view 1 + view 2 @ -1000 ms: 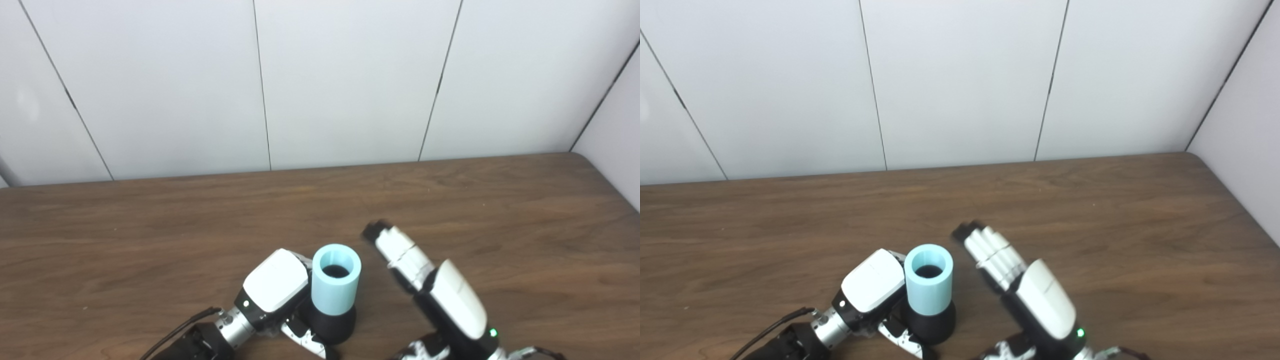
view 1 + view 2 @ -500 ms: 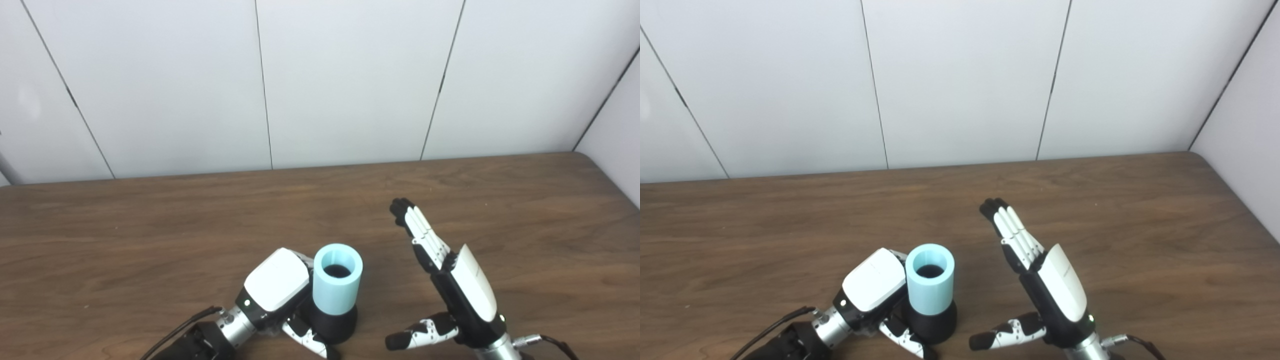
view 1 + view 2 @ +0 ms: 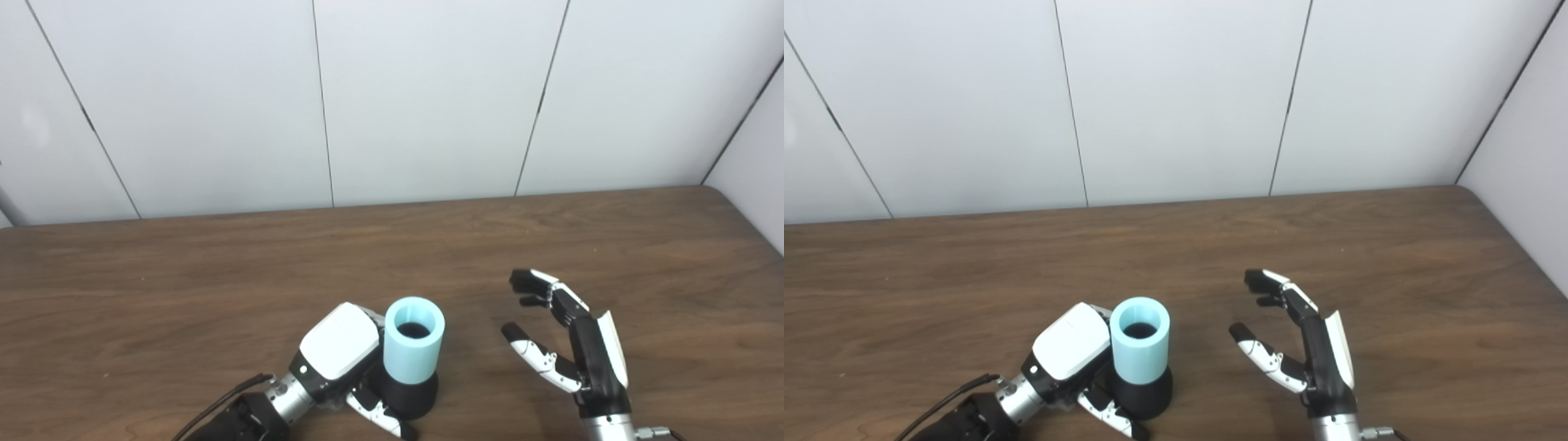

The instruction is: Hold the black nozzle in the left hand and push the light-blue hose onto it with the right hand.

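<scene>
The black nozzle (image 3: 409, 397) stands upright near the table's front edge, its wide base on the wood. The light-blue hose (image 3: 413, 340) sits on top of it, upright, with its open end facing up. My left hand (image 3: 340, 355) is wrapped around the nozzle's base from the left, its fingers curled behind and its thumb in front of it. My right hand (image 3: 569, 340) hovers to the right of the hose, well apart from it, palm turned toward it, fingers and thumb spread with nothing between them.
The brown wooden table (image 3: 184, 288) runs back to a white panelled wall (image 3: 429, 92). Its right edge (image 3: 744, 220) meets a side wall. A black cable (image 3: 214, 407) trails from my left wrist.
My right hand has drawn away to the right of the hose and turned, its fingers now curled open with the thumb spread. The left hand, nozzle and hose have stayed put.
</scene>
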You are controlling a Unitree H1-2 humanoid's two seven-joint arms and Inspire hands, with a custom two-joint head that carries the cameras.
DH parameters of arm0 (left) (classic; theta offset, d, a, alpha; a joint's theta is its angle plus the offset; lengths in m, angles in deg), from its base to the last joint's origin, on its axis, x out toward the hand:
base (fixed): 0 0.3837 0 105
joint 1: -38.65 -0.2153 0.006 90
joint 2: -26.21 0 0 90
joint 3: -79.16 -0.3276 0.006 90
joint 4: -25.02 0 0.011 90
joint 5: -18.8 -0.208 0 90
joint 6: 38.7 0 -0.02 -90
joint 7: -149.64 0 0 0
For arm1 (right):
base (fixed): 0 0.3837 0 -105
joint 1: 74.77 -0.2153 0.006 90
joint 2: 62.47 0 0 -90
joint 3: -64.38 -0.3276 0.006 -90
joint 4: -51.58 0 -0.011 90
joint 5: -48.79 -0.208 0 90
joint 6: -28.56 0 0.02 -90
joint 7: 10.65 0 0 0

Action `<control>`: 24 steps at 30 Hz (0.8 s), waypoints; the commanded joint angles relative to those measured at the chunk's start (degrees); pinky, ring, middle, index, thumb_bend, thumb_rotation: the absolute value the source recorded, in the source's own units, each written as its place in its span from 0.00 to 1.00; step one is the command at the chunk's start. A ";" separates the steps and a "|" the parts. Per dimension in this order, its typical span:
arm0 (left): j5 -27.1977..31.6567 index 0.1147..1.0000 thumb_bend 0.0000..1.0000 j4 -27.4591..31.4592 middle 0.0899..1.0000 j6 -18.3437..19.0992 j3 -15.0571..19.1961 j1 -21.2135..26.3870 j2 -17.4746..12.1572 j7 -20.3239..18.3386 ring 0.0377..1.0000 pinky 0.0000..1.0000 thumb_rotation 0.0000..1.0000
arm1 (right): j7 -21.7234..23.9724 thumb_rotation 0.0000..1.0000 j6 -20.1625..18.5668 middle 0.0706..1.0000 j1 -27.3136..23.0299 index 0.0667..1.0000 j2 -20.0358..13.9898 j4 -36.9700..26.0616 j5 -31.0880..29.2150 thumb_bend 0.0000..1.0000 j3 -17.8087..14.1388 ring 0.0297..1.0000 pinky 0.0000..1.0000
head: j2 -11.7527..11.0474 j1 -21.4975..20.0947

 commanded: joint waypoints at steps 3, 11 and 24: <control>-2.68 0.44 0.50 -7.84 0.42 -0.48 -1.67 -2.19 0.09 -1.41 0.41 0.34 0.00 | 1.10 0.09 -4.01 0.66 -0.98 0.60 2.02 0.59 -3.85 0.36 -3.79 0.65 0.55 | -0.07 0.07; -3.37 0.44 0.50 -14.07 0.42 -1.15 -1.40 -0.72 1.24 2.02 0.40 0.34 0.00 | 4.62 0.09 -7.95 0.66 -1.49 0.64 3.78 1.10 -8.87 0.32 -6.81 0.65 0.58 | -0.54 0.51; -3.66 0.41 0.52 -16.33 0.51 1.86 -0.72 -0.43 1.24 0.60 0.53 0.49 0.03 | 5.35 0.14 -11.75 0.66 -2.10 0.63 5.57 0.32 -6.66 0.32 -7.50 0.65 0.58 | -0.97 0.62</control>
